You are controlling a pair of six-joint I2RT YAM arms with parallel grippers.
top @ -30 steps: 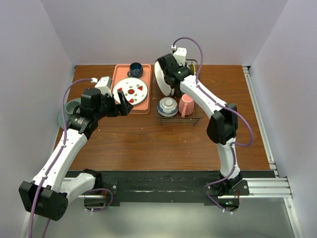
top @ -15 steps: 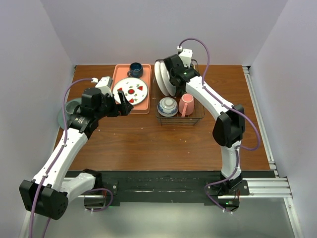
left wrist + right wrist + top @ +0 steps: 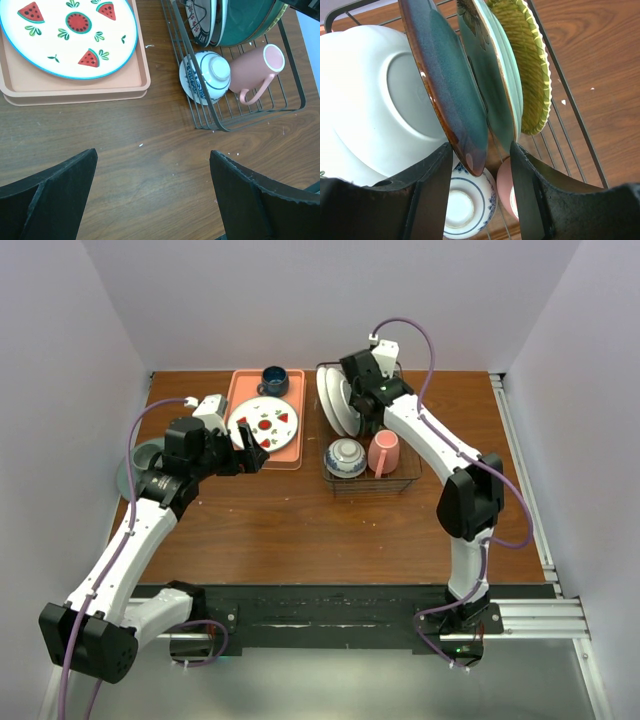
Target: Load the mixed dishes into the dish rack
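Observation:
The dish rack (image 3: 402, 476) stands at the back centre. In it stand two white plates (image 3: 370, 110), a dark teal plate (image 3: 455, 90), a lighter teal plate (image 3: 495, 100) and the yellow woven plate (image 3: 527, 65), all upright. The blue-and-white bowl (image 3: 345, 457) and the pink mug (image 3: 383, 452) lie in its front half. My right gripper (image 3: 480, 190) is open over the rack, its jaws either side of the two teal plates' lower rims. A white watermelon plate (image 3: 70, 35) lies on the pink tray (image 3: 75, 92). My left gripper (image 3: 152, 195) is open and empty above bare table, near the tray's front.
A dark blue mug (image 3: 274, 380) sits at the back of the pink tray (image 3: 238, 390). A grey dish (image 3: 140, 462) lies at the table's left edge, partly hidden by my left arm. Side walls stand close on both sides.
My right gripper has moved to the right along the row of upright plates. The rack and its dishes have shifted slightly right. The left arm has not moved.

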